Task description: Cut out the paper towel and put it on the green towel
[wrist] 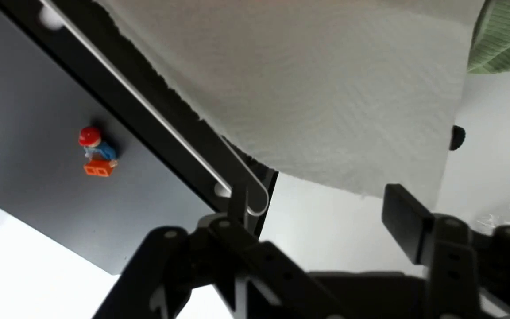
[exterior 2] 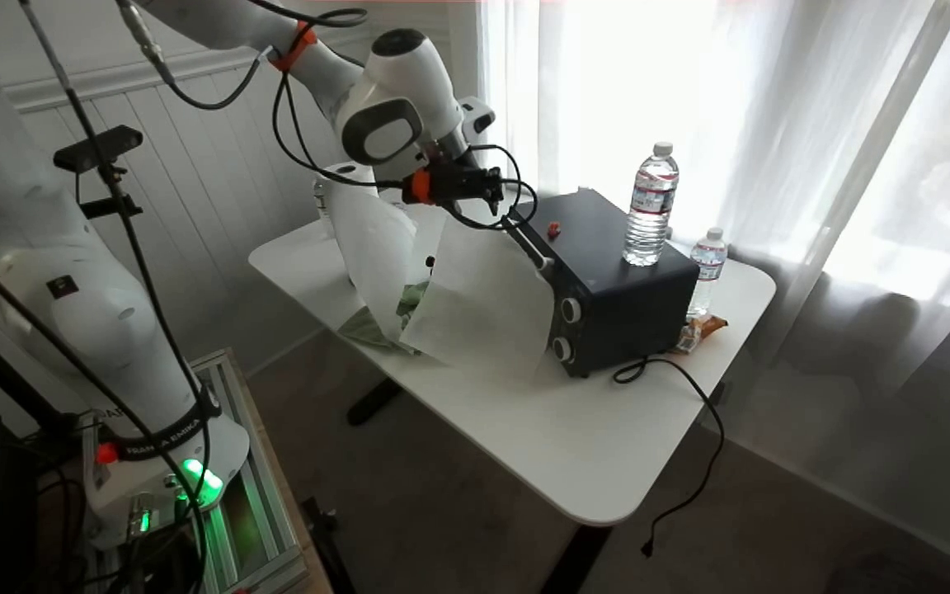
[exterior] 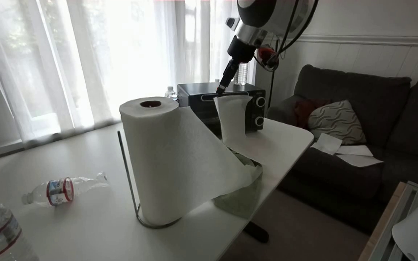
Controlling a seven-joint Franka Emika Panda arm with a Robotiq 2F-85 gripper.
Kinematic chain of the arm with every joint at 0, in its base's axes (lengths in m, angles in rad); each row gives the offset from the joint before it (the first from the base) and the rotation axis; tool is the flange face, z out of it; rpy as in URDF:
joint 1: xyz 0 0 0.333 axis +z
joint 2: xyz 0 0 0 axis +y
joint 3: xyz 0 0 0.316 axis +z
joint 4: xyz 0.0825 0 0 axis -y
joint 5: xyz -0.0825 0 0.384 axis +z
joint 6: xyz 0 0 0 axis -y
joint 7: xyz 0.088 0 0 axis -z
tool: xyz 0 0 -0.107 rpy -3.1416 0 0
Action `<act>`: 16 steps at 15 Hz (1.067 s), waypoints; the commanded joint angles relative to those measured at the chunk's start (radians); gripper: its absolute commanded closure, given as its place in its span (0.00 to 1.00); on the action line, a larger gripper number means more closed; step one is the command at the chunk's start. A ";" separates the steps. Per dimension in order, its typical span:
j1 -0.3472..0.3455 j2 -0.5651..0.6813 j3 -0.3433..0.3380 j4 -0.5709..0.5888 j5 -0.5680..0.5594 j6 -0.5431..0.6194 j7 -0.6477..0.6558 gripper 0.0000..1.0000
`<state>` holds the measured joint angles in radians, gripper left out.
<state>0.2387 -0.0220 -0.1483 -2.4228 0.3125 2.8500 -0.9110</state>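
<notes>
White paper towel (exterior: 154,170) stands rolled on the table (exterior: 71,232) in an exterior view, loose end over the green towel (exterior: 240,201). In an exterior view, a sheet (exterior 2: 479,293), seemingly torn free, rises before the toaster oven (exterior 2: 640,318). In the wrist view, the claw (wrist: 317,199) is spread, gripping nothing. Placing seems the step in hand; next likely calls for bringing the sheet's raised edge down onto the green towel.

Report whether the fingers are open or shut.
Open: in the wrist view the fingers stand well apart, and the white table shows through the gap between them.
</notes>
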 commanded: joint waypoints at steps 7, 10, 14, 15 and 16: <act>-0.036 -0.261 0.071 -0.093 -0.056 -0.171 0.029 0.00; -0.014 -0.324 0.080 -0.116 -0.029 -0.233 0.025 0.00; -0.014 -0.395 0.130 -0.144 -0.055 -0.314 0.133 0.00; -0.018 -0.408 0.146 -0.144 -0.065 -0.338 0.176 0.00; -0.018 -0.420 0.159 -0.144 -0.073 -0.364 0.217 0.00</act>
<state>0.2273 -0.3652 -0.0272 -2.5344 0.2837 2.5555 -0.8115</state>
